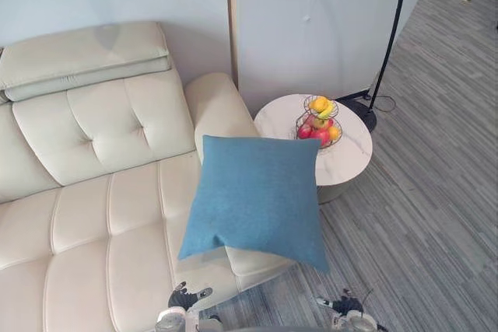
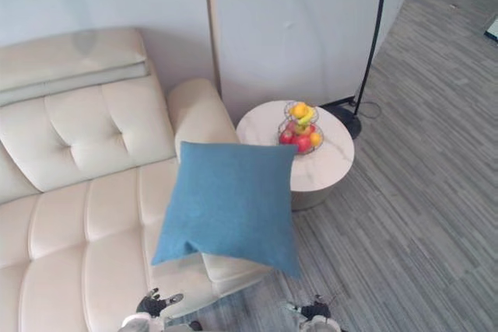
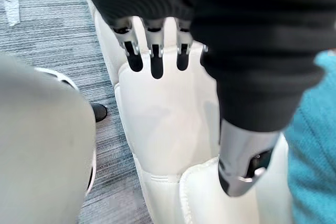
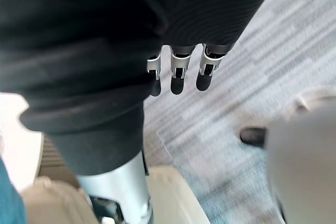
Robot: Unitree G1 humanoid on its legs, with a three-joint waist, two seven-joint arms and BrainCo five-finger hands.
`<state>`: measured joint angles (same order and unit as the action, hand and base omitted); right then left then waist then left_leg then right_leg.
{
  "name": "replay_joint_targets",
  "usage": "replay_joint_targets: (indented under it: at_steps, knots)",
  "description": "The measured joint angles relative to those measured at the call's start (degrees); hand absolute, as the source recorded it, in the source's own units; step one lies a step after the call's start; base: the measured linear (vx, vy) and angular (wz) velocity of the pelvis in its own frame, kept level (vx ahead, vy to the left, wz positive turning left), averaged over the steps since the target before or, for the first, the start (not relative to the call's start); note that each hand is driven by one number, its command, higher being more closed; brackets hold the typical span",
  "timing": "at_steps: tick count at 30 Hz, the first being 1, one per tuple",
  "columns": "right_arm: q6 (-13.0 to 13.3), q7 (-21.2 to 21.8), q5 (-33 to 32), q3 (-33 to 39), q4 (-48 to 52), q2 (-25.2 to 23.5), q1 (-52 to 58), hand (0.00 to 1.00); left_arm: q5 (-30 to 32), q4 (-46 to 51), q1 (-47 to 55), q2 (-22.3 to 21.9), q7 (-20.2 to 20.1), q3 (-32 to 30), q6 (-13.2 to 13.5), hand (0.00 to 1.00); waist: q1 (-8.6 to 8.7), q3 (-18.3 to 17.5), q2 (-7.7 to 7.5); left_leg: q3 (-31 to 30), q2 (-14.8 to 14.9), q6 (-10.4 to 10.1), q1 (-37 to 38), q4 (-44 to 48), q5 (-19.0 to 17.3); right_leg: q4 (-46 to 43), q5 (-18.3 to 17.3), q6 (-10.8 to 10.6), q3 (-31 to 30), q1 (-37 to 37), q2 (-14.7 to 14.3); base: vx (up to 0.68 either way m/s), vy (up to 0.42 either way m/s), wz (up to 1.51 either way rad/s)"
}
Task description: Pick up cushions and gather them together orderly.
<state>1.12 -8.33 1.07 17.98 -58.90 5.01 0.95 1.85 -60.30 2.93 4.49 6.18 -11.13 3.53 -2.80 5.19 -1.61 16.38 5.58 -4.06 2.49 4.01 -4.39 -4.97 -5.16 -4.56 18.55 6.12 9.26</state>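
Note:
A square blue cushion [image 1: 257, 196] leans tilted over the cream sofa's [image 1: 93, 215] right armrest, its lower corner hanging past the seat's front edge. Low at the front, below the cushion, my left hand [image 1: 183, 301] hovers off the sofa's front edge and my right hand [image 1: 346, 305] is over the floor. In the left wrist view my left hand [image 3: 156, 59] has straight fingers over the cream seat and holds nothing, with the cushion's edge [image 3: 315, 145] beside it. In the right wrist view my right hand [image 4: 177, 72] hangs relaxed and empty above the grey floor.
A round white side table [image 1: 350, 157] stands right of the armrest and carries a wire fruit basket [image 1: 319, 122]. Behind it rises a black floor lamp pole [image 1: 393, 29] from a dark base [image 1: 362, 114]. A pale wall panel stands behind. Striped grey floor lies to the right.

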Motion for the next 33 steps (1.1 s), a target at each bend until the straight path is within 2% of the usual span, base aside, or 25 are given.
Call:
replay_joint_targets:
  at_steps: [5, 10, 14, 19, 23, 26, 27, 29, 30, 33]
  knots:
    - [0.6, -1.4, -0.1, 0.1, 10.0, 4.7, -0.3, 0.0, -2.9, 4.4, 0.9, 4.9, 1.3, -3.9, 0.2, 0.0, 0.71, -0.2, -0.32, -1.6, -1.2, 0.3, -0.6, -4.8, 3.9, 1.5, 1.3, -0.1, -0.2, -1.5, 0.2, -0.09, 0.007, 0.09]
    - [1.3, -1.8, -0.1, 0.0, 18.6, 7.1, -2.2, 0.0, -5.5, 10.9, 1.5, 7.8, 1.6, -6.1, 0.9, 0.0, 0.74, -0.3, -0.17, -3.1, -2.0, 0.3, -0.5, -9.6, 7.1, 2.4, 1.4, -0.2, -0.7, -3.4, 0.1, -0.18, 0.003, 0.04]
    - [1.9, -1.8, -1.2, -0.4, 22.8, 7.3, -2.9, 0.0, -8.1, 17.6, 2.3, 8.0, 2.9, -8.2, 1.2, 0.0, 0.73, -0.6, 0.13, -4.1, -2.3, 0.0, -1.7, -9.9, 7.5, 3.2, 1.6, 0.1, -0.8, -4.2, 0.0, -0.15, 0.028, 0.08]
    - [1.9, -1.8, -3.6, -4.4, 24.2, 7.5, -4.4, 0.0, -11.3, 20.6, 1.7, 8.1, 4.0, -7.8, 1.3, 0.0, 0.77, -1.0, 0.83, -5.1, -2.5, 0.0, -2.9, -10.2, 7.5, 3.7, 1.5, -0.1, -2.0, -5.1, -0.3, -0.04, 0.017, 0.07]
    - [1.9, -1.8, -5.0, -7.4, 24.2, 7.4, -7.9, 0.0, -12.3, 21.5, -2.0, 8.1, 5.2, -3.8, 1.5, 0.0, 0.63, -0.4, 1.22, -6.1, -2.6, 0.6, -5.7, -9.9, 8.8, 4.4, 3.2, 0.0, -1.8, -7.1, -0.6, 0.04, 0.0, 0.06]
    - [2.1, -2.2, -6.5, -9.6, 23.6, 6.7, -14.2, 0.0, -12.5, 21.5, -7.8, 8.1, 6.1, 1.0, 2.4, 0.0, 0.49, 2.3, 1.51, -6.5, -2.6, 1.2, -8.2, -9.9, 10.1, 5.1, 4.5, 0.2, -1.5, -8.6, -1.0, 0.05, -0.009, 0.04]
    - [2.5, -3.0, -7.5, -10.8, 22.3, 6.3, -18.3, 0.0, -13.3, 21.5, -12.1, 8.2, 6.3, 3.8, 2.5, 0.0, 0.32, 4.8, 1.41, -6.9, -2.4, 1.4, -9.4, -9.8, 10.7, 5.2, 4.8, 0.5, -1.3, -9.5, -1.2, 0.01, -0.016, 0.11]
    - [2.7, -4.0, -8.3, -13.2, 19.7, 6.2, -23.1, 0.0, -13.9, 21.4, -17.4, 8.1, 7.1, 8.0, 2.7, 0.0, 0.17, 6.3, 1.16, -7.6, -2.1, 1.5, -12.4, -9.8, 11.7, 4.8, 5.0, 0.9, -1.1, -12.4, -1.4, -0.03, -0.018, 0.08]
    - [2.7, -4.4, -8.6, -14.2, 18.5, 6.2, -26.2, 0.0, -14.5, 21.3, -20.5, 8.0, 7.5, 10.1, 3.1, 0.0, -0.05, 8.2, 1.17, -7.6, -1.9, 1.5, -13.1, -9.8, 11.9, 4.1, 5.1, 0.9, -1.2, -13.5, -1.5, -0.05, -0.01, -0.02]
    - [2.8, -5.9, -9.0, -16.1, 16.7, 6.2, -31.6, 0.0, -15.1, 21.2, -26.6, 7.6, 7.8, 13.4, 3.5, 0.0, -0.06, 11.1, 1.17, -7.5, -1.5, 1.5, -16.0, -9.1, 12.1, 2.6, 5.1, 1.1, -1.7, -16.9, -1.5, -0.05, 0.008, -0.07]
